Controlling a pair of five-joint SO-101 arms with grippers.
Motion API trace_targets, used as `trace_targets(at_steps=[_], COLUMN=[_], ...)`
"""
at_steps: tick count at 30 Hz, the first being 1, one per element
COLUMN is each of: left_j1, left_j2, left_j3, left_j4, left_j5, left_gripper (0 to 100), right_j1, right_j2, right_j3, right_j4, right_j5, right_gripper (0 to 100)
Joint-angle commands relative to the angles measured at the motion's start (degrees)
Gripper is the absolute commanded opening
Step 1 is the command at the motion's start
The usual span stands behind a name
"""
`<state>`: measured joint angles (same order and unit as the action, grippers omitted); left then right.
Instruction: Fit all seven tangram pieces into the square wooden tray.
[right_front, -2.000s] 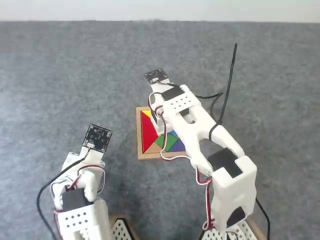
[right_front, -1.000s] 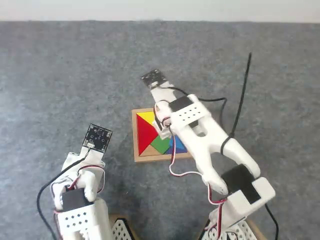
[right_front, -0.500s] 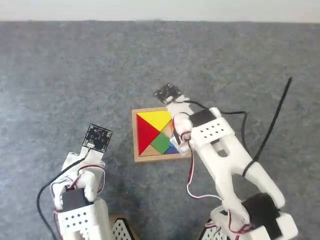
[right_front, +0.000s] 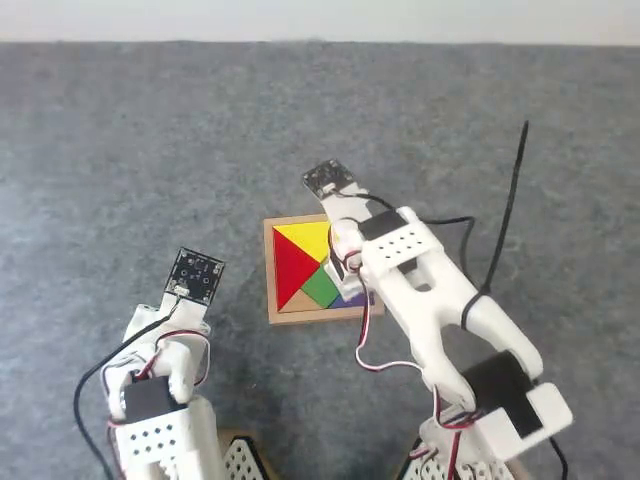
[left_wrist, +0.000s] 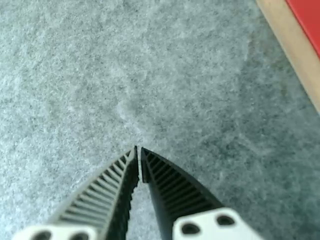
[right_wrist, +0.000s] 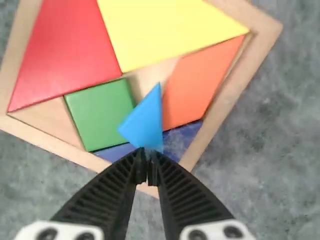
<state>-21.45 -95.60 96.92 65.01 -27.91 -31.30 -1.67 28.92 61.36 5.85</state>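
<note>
The square wooden tray lies under my right gripper, which is shut on the lower tip of a light blue triangle held tilted over the tray's middle. In the tray lie a red triangle, a yellow triangle, a green square, an orange piece and a dark blue piece. Bare wood shows between them at the centre and in one corner. In the high view the right arm covers the right part of the tray. My left gripper is shut with nothing in it, over carpet beside a corner of the tray.
Grey carpet covers the whole table around the tray. The left arm stands at the near left, apart from the tray. A black cable rises from the right arm.
The tray slid slightly left early on. The right arm swung right off the tray's middle, then came back left over it. The left arm has kept still.
</note>
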Motion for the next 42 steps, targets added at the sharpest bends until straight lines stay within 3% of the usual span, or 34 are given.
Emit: trace_targets(at_steps=[1,4,7,11,13,17,23,27,31,35,42], left_j1=[-0.18,0.26,5.54,20.22,28.66,37.63,48.18,51.52,51.69,51.69,50.73], left_j2=[-0.26,-0.26,-0.26,0.53,2.81,17.67,52.4,72.26,84.31,88.7,89.23], left_j3=[-1.36,-3.03,-6.9,-12.09,-15.08,-24.31,-38.02,-46.99,-53.85,-55.25,-52.26], left_j4=[0.26,-0.26,-2.64,-5.54,-7.03,-9.32,-9.49,-10.9,-12.57,-14.24,-23.12], left_j5=[-0.62,-0.53,-0.53,0.35,5.27,10.29,8.62,8.18,8.35,8.44,14.59], left_gripper=[1,1,1,1,1,1,1,1,1,1,1], right_j1=[1.98,7.87,16.48,27.12,30.46,32.04,32.22,34.15,42.24,48.31,45.67], right_j2=[-6.9,-19.65,-35.56,-51.3,-53.23,-50.07,-42.51,-37.85,-35.56,-38.46,-43.47], right_j3=[-4.84,-4.57,-0.35,9.58,16.35,23.91,26.2,27.87,27.78,28.4,34.2], right_j4=[8.31,15.34,17.01,11.91,6.11,-1.01,-7.25,-12.53,-15.96,-16.4,-20.18], right_j5=[-0.88,-0.88,0.09,0.79,-1.14,-6.24,-8.26,-8.35,-10.9,-16.79,-16.18], right_gripper=[0.8,0.8,0.8,0.8,0.7,0.7,0.7,0.7,0.7,0.8,0.9])
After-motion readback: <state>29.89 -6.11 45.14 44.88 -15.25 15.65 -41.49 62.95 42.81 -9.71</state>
